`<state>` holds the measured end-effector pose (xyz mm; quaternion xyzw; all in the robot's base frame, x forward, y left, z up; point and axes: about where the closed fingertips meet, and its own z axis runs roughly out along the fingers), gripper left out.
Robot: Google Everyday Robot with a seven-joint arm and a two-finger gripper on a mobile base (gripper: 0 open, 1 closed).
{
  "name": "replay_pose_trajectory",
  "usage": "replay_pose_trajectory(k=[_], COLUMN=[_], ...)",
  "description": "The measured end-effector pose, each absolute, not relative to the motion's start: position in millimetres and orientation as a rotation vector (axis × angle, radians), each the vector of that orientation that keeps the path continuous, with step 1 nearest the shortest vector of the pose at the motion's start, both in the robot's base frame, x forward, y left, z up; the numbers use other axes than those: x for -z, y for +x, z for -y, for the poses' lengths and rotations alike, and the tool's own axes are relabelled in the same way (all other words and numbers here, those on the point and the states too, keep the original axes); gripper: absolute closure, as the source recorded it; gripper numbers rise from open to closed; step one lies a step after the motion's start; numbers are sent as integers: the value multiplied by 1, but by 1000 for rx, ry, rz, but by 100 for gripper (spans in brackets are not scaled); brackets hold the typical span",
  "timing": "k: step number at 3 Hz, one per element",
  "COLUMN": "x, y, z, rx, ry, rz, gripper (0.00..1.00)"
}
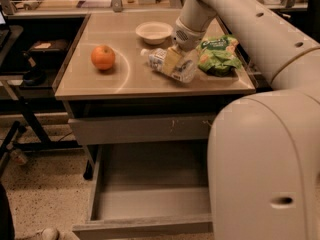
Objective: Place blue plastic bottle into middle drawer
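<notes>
Lying on the table: blue plastic bottle [186,71], on its side, white cap toward 10 o'clock, base toward 4 o'clock, near the front right part of the top.
Bottle's middle: hidden behind a tan part of the gripper.
Gripper [174,64]: down on the bottle, reaching it from 12 o'clock.
Grip: clasped on the bottle.
Arm [240,19]: thick white link running from the gripper up toward 1 o'clock, then down the right side to the robot's body [265,169].
Green snack bag [217,54]: at 3 o'clock of the bottle, just beside it.
White bowl [154,32]: at 11 o'clock of the bottle, near, upright.
Orange [103,57]: at 9 o'clock of the bottle, well apart.
Table [100,86]: tan top bearing all four things.
Scratched drawer front [130,129]: grey, shut, right under the tabletop, at 6 o'clock of the bottle.
Middle drawer [150,204]: pulled out below the scratched front, bare grey inside, its right part hidden behind the robot's body.
</notes>
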<state>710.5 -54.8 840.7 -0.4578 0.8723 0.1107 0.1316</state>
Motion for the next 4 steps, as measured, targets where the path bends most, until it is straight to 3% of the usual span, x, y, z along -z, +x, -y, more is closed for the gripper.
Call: replay_pose_trajectory(k=[3,4], x=[-849,-849], y=[588,588], z=[89,89], rx=[-286,-286], ry=[-1200,-1200], rz=[-2685,-2685], gripper=[100,100])
